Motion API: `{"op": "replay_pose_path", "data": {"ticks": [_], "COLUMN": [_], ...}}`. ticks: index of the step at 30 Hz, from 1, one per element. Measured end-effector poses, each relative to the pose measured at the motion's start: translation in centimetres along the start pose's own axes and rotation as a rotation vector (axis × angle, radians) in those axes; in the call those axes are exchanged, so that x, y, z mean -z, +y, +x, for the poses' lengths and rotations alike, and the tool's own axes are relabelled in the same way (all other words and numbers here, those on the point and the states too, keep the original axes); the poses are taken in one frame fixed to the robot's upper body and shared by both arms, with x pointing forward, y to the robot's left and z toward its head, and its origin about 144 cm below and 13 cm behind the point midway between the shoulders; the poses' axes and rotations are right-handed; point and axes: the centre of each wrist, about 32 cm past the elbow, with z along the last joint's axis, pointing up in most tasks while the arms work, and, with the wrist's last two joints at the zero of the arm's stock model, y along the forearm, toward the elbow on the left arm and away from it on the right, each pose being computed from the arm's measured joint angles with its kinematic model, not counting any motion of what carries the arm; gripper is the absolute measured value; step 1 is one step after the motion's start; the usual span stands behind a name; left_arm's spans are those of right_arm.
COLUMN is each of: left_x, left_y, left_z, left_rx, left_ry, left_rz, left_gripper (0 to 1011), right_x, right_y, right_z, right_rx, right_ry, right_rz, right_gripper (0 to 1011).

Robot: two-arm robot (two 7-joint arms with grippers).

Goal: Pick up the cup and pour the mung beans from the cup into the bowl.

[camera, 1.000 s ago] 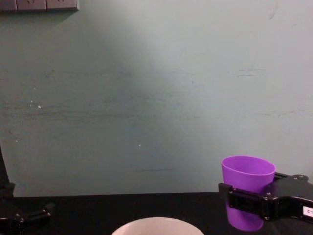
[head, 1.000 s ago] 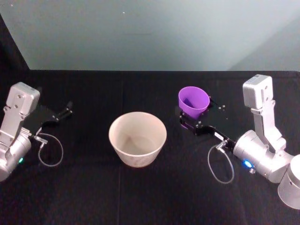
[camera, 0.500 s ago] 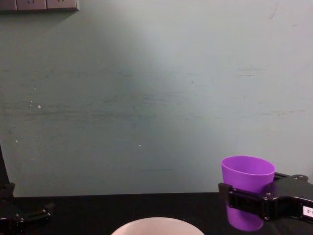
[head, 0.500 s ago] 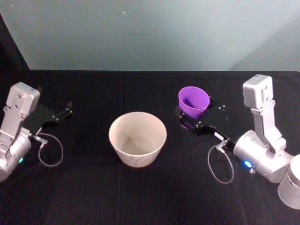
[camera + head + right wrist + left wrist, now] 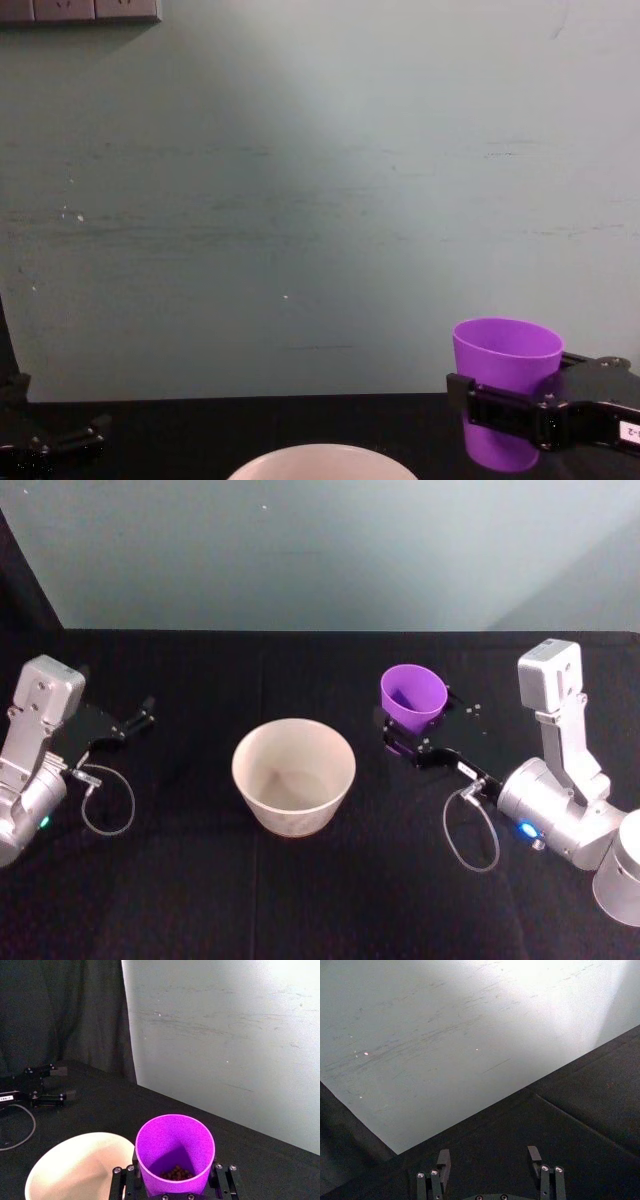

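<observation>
Cup (image 5: 413, 696), upright with mung beans (image 5: 175, 1173) inside, clamped in right gripper (image 5: 416, 720) beside bowl (image 5: 295, 815); left gripper (image 5: 489, 1154) idle, fingers spread.

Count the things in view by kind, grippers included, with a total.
purple cup: 1
pale bowl: 1
grippers: 2 (right gripper, jaws shut on the purple cup; left gripper, open, idle at the table's left)
Total: 4
</observation>
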Motion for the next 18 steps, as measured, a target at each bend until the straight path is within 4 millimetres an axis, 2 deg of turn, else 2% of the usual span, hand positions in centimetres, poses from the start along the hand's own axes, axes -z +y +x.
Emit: {"op": "replay_pose_path", "data": {"ticks": [7,18], "left_x": [0.0,0.0], "left_y": [0.0,0.0], "left_z": [0.0,0.0], "left_rx": [0.000,0.000], "left_ry": [0.000,0.000], "left_rz": [0.000,0.000], "left_gripper": [1000,1000], "right_x": [-0.2,-2.5], "right_y": [0.0,0.9], "right_z": [0.0,-1.4], "right_rx": [-0.004,-0.027], "right_ry": [-0.013,-0.235], "right_rz": [-0.005,-0.093], "right_gripper": [723,723]}}
